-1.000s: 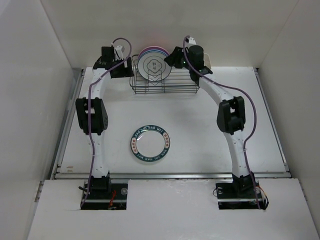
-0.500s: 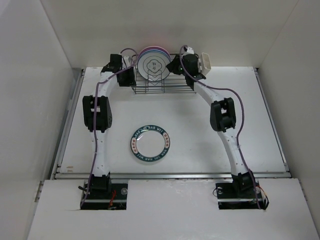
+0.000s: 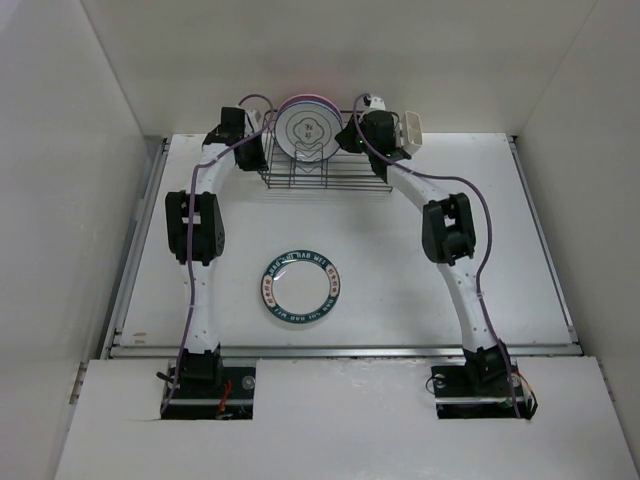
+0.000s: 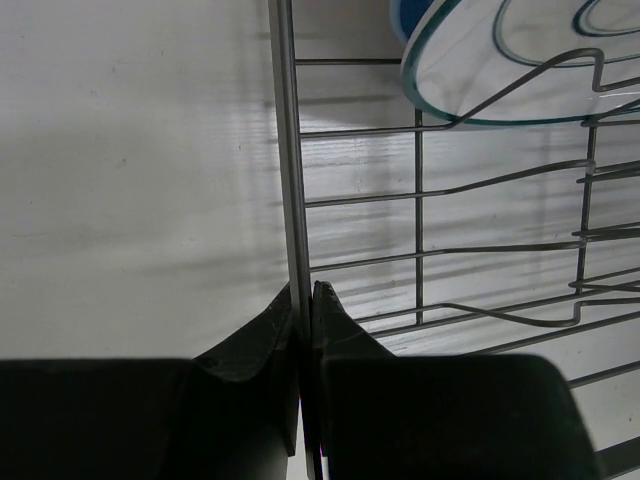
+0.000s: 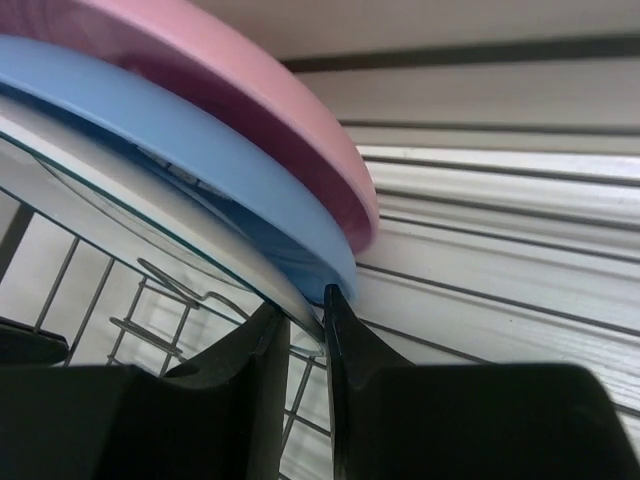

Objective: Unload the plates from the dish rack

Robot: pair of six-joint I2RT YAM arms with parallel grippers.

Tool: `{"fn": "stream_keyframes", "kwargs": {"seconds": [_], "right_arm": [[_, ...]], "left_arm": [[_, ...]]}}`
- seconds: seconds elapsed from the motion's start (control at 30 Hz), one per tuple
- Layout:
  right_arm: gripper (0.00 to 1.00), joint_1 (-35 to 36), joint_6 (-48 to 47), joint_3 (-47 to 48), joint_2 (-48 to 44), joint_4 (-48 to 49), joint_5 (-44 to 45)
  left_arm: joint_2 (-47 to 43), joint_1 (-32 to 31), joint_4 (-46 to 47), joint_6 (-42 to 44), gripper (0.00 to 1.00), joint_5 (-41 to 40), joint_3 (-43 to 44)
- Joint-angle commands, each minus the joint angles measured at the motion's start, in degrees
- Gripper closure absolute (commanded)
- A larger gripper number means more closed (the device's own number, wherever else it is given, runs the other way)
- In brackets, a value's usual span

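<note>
The dish rack [image 3: 325,172] stands at the back of the table with three plates upright in it: a white plate [image 3: 307,128] with a dark rim in front, a blue plate [image 5: 200,130] behind it, and a pink plate [image 5: 250,90] at the back. A teal lettered plate [image 3: 301,286] lies flat mid-table. My left gripper [image 4: 303,288] is shut on the rack's left edge wire [image 4: 290,150]. My right gripper [image 5: 305,305] is shut on the white plate's [image 5: 120,190] right rim, one finger slipped between the white and blue plates.
A cream cutlery cup [image 3: 411,130] hangs on the rack's right end, just beside my right wrist. The back wall is close behind the rack, and side walls border the table.
Both arms have moved in to the rack. The left jaws have closed on the rack's edge wire. The right jaws have narrowed onto the white plate's rim.
</note>
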Motion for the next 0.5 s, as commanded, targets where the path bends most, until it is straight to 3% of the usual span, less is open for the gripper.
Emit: {"fn": "stream_keyframes", "kwargs": {"seconds": [0.0, 0.47], "right_arm": [[1.00, 0.2, -0.4, 0.4, -9.9, 5.5, 2.3], [1.00, 0.8, -7.1, -10.6, -22.8, 8.0, -2.8]], "left_arm": [[-3.4, 0.5, -3.1, 0.6, 1.00, -0.8, -1.6], [-6.7, 0.5, -3.6, -1.1, 1.00, -2.7, -5.9]]}}
